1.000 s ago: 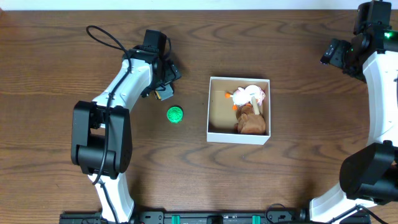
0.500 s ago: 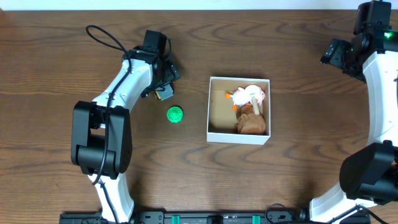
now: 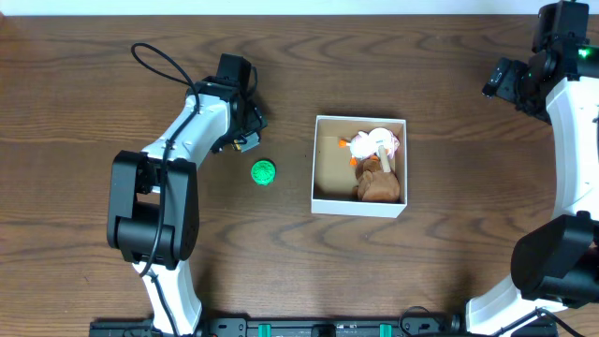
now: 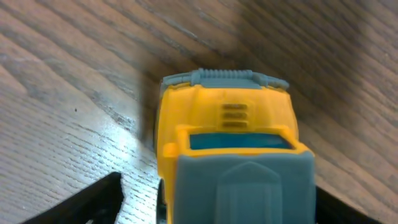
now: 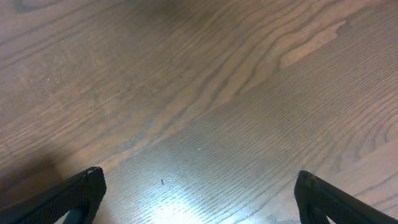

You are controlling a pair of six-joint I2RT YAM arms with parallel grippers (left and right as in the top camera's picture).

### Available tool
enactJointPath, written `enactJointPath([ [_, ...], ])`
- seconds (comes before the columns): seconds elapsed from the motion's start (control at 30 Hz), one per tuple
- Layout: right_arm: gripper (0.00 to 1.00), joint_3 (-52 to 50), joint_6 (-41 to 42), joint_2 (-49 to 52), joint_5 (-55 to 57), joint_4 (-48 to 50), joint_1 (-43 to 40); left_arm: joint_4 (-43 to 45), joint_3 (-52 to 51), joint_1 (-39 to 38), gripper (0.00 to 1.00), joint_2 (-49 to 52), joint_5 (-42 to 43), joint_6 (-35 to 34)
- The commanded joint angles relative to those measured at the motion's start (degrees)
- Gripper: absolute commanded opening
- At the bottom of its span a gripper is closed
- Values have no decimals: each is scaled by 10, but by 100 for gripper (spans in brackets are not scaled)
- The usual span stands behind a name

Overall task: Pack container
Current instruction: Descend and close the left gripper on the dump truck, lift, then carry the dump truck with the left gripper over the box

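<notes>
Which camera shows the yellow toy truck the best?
The left wrist view: the yellow toy truck fills the picture, with its blue window and grey parts clear. The overhead view shows only a small yellow bit peeking out beside the left arm. The right wrist view shows just table wood, no truck.

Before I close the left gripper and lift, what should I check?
1. Is the yellow truck between the left gripper fingers: ok.
2. Grip on the truck: not ok, a gap shows beside one finger.
3. Room in the container: ok, its left half is bare.
4. Is the right gripper out of the way: ok, open, far from the container.
5. Is the green ball packed: not ok, it lies outside the container.
</notes>
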Motion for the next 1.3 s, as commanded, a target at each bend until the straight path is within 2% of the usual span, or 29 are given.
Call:
enactJointPath([
  [0.0, 99, 7, -7, -2, 4, -1, -2, -2, -5, 0, 69, -2, -15, -2],
  [0.1, 99, 7, -7, -2, 4, -1, -2, -2, -5, 0, 57, -2, -15, -2],
  [0.17, 99, 7, -7, -2, 4, -1, -2, -2, -5, 0, 52, -2, -15, -2],
  [0.43, 99, 7, -7, -2, 4, -1, -2, -2, -5, 1, 48, -20, -14, 2],
  [0.63, 99, 7, -7, -2, 4, 0, -2, -9, 8, 1, 44, -80, -12, 80],
  [0.73, 99, 7, -7, -2, 4, -1, -2, -11, 10, 1, 42, -121, -10, 92],
  [1.03, 99, 7, -7, -2, 4, -1, -2, -11, 10, -23, 41, -213, 137, 97],
  [1.27, 99, 7, -7, -2, 4, -1, -2, -15, 10, -108, 41, -232, 183, 97],
])
